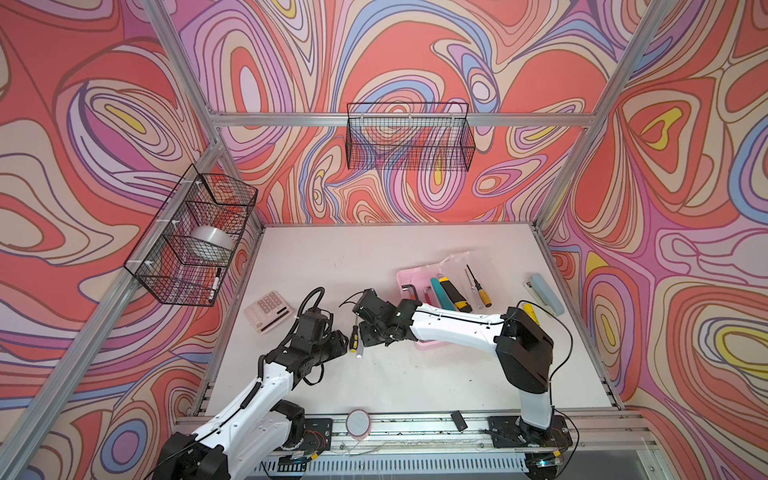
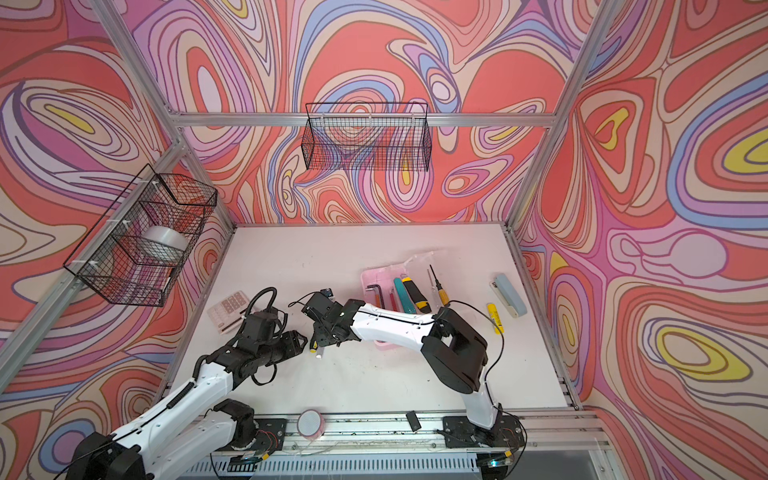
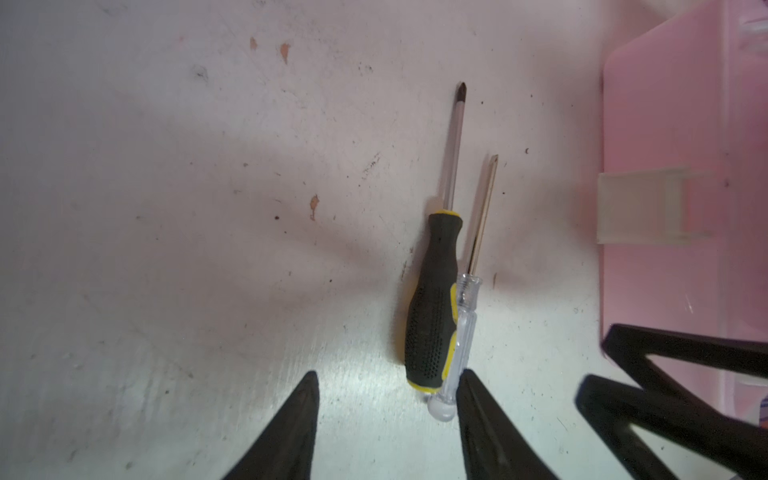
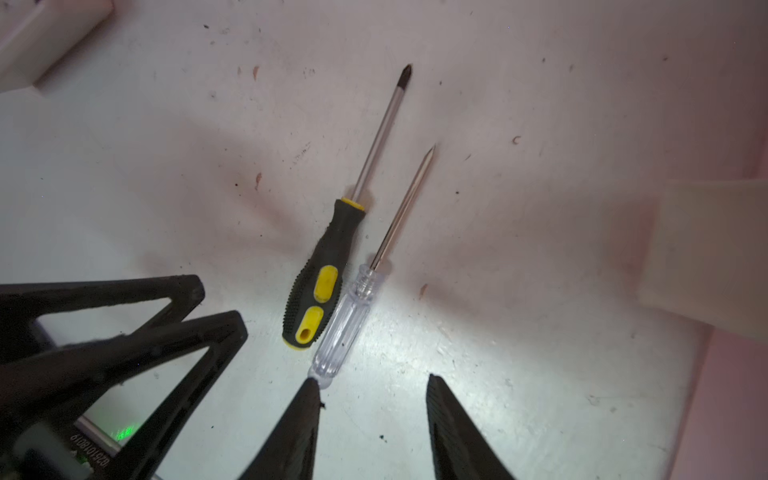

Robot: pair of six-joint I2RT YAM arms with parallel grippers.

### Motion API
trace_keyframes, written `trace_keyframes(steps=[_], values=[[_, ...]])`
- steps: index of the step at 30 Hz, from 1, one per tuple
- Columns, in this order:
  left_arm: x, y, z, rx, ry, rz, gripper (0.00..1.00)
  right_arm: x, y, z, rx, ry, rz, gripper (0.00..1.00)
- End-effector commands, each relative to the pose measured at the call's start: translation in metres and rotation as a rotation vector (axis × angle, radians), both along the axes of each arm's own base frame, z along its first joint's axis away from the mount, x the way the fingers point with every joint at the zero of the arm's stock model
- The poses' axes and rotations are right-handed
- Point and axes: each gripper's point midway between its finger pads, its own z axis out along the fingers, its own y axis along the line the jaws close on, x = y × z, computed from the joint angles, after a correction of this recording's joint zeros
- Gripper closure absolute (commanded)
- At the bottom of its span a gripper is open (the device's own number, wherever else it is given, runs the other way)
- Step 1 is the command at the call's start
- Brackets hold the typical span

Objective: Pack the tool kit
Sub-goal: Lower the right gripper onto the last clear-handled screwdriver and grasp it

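Black-yellow screwdriver (image 4: 320,286) and clear-handled screwdriver (image 4: 345,328) lie side by side, handles touching, on the table (image 1: 332,257), between the arms and outside the open pink case (image 1: 402,277); shafts point away from both wrists, butts nearest; left jaws and right jaws stand apart, empty, about equally near.

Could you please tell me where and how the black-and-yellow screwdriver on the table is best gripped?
The black-and-yellow screwdriver lies flat, with the clear-handled screwdriver touching its fat rear half. So probably grip the narrower neck behind the yellow collar, from straight above, jaws across it; there only a thin shaft lies alongside.
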Motion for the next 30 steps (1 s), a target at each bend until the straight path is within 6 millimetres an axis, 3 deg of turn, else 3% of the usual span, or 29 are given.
trace_keyframes(steps=[1, 30], values=[[0.003, 0.0, 0.003, -0.021, -0.018, 0.005, 0.46, -0.003, 0.015, -0.006, 0.023, 0.027, 0.009, 0.57], [0.015, -0.001, -0.002, -0.018, -0.035, 0.017, 0.47, -0.007, 0.019, -0.058, -0.068, 0.095, 0.029, 0.61]])
